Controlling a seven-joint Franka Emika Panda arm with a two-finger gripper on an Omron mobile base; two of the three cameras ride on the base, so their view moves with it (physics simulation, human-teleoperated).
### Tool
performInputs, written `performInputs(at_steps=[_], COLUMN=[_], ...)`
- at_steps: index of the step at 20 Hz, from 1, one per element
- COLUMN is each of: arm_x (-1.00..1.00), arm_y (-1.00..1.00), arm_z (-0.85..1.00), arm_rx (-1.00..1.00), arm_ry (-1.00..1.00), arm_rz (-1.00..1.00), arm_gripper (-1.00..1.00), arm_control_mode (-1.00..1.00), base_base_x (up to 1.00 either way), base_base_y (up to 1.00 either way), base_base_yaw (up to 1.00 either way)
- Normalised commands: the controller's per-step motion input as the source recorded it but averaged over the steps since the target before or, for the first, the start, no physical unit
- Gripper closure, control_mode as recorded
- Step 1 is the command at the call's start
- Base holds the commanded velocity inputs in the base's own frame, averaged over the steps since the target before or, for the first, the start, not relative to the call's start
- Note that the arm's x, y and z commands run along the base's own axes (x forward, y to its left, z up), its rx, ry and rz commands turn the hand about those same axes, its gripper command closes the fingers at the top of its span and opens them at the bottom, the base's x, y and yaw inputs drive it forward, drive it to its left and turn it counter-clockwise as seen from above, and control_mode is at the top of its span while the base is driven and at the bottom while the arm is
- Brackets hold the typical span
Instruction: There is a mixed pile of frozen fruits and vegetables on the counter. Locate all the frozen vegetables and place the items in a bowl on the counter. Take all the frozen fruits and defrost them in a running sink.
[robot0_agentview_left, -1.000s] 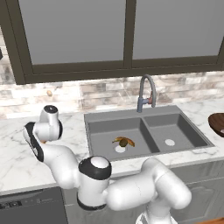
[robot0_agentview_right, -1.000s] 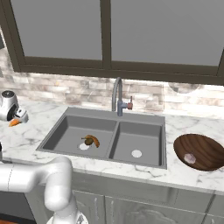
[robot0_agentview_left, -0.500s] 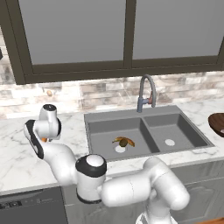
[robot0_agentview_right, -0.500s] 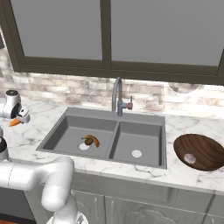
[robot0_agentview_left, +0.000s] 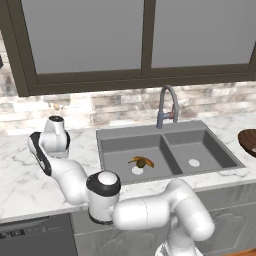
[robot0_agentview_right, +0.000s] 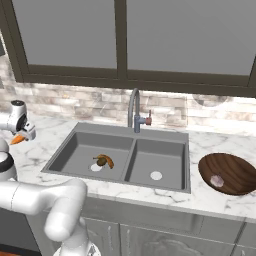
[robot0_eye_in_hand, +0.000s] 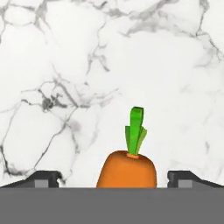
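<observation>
Where hand (robot0_eye_in_hand: 113, 178) cam shows carrot (robot0_eye_in_hand: 127, 168), R base adds bowl (robot0_agentview_right: 229, 172).

I count one small orange carrot with a green tip (robot0_eye_in_hand: 127, 168), one curved brownish-yellow banana (robot0_agentview_left: 136, 160) beside one brown oval kiwi (robot0_agentview_left: 142, 162), one pinkish-white round bulb (robot0_agentview_right: 216, 180), one dark reddish-brown wooden bowl (robot0_agentview_right: 235, 167), and two dark grey sink basins (robot0_agentview_right: 161, 155).

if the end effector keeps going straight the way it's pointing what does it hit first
Most likely the carrot: it lies between the open fingertips of the end effector. Beyond it is the marble counter. How far off the carrot is, I can't tell.
</observation>
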Motion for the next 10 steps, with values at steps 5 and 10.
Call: performInputs(at_steps=[5, 10], arm_x=[0.00, 0.00], arm_y=[0.08, 0.00], arm_z=[-0.23, -0.14], arm_rx=[0.00, 0.00], arm_ry=[0.06, 0.02], arm_rz=[0.00, 0.00], arm_gripper=[1.00, 1.00], arm_control_mode=[-1.00, -1.00], base_base_x=[0.00, 0.00], base_base_y=[0.00, 0.00], base_base_yaw=[0.00, 0.00])
